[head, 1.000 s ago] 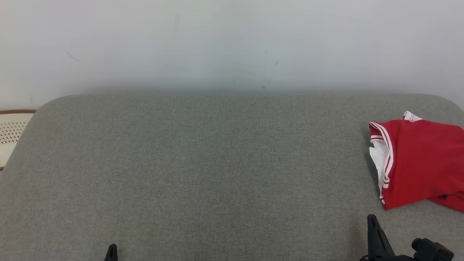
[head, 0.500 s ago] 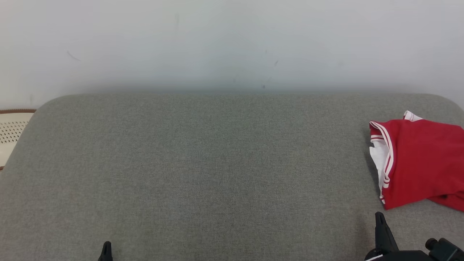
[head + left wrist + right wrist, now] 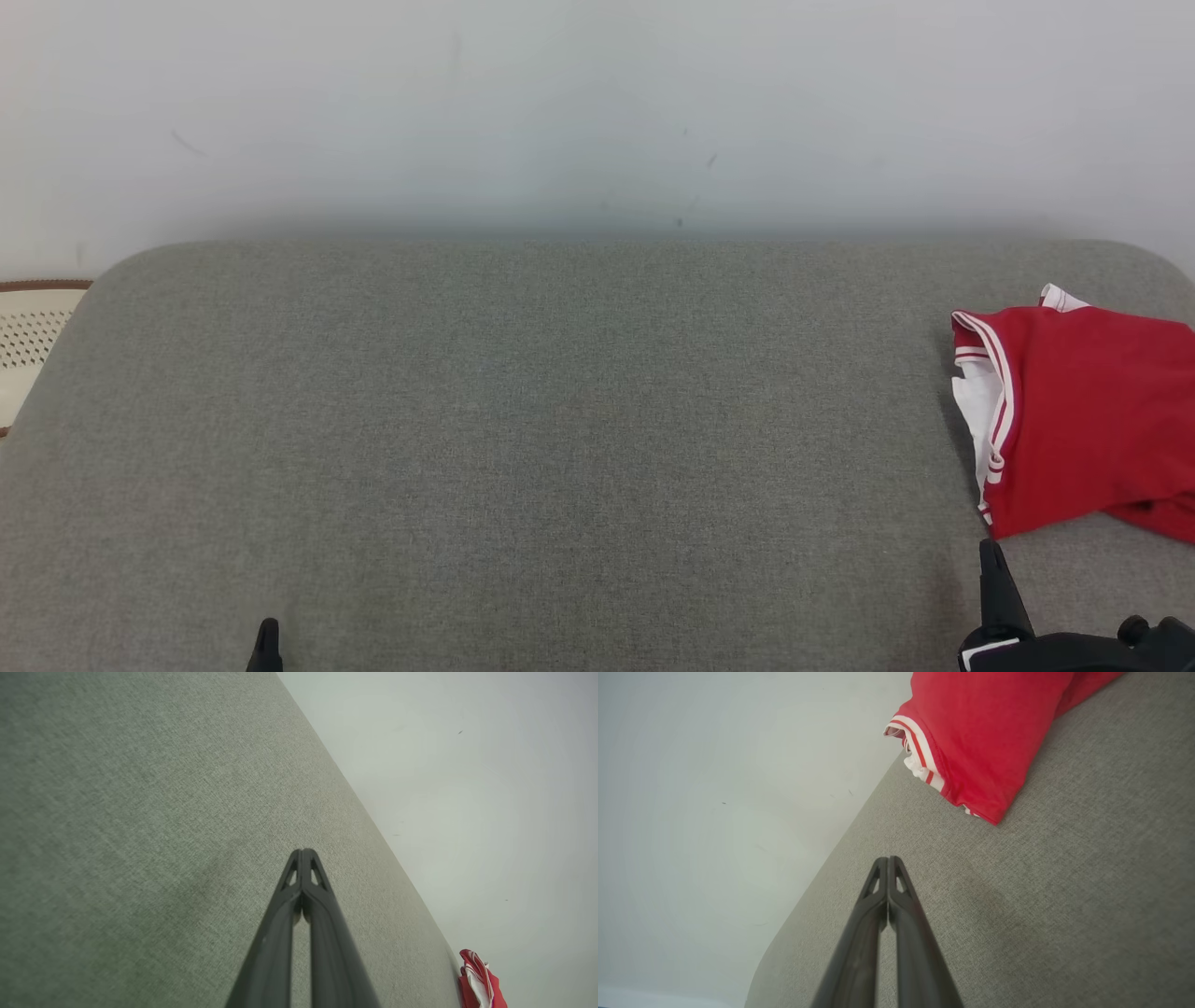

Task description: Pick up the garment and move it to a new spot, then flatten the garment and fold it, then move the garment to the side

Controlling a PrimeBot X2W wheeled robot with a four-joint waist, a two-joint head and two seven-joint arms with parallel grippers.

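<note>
**Mia:** What do you see from the head?

**Ben:** A big gray cushion (image 3: 560, 420) in front of a pale wall (image 3: 597, 112). The red clothes (image 3: 1083, 420) lie folded at the far right of the cushion. They run off the right side of the picture, so I cannot tell how long they are. The edge with white stripes faces left, toward the middle, and runs from far to near. A white basket (image 3: 28, 345) with little holes peeks in at the left.

**Mia:** And the grippers?

**Ben:** The left gripper (image 3: 266, 644) shows just a dark tip at the bottom. The right gripper (image 3: 994, 579) points up, with its tip just below the near left corner of the red clothes, not touching them.

**Mia:** Now the left wrist?

**Ben:** The left gripper (image 3: 303, 851) has its two fingers pressed together, with nothing between them. It is over bare cushion. The red clothes (image 3: 479, 980) are well apart from it, small in the bottom right corner.

**Mia:** And the right wrist?

**Ben:** The right gripper (image 3: 888, 858) is pinched closed too, and it is empty. The red clothes (image 3: 985, 732) are near, at the top. Their striped edge faces the wall, and one red corner points down toward the fingers.
</note>
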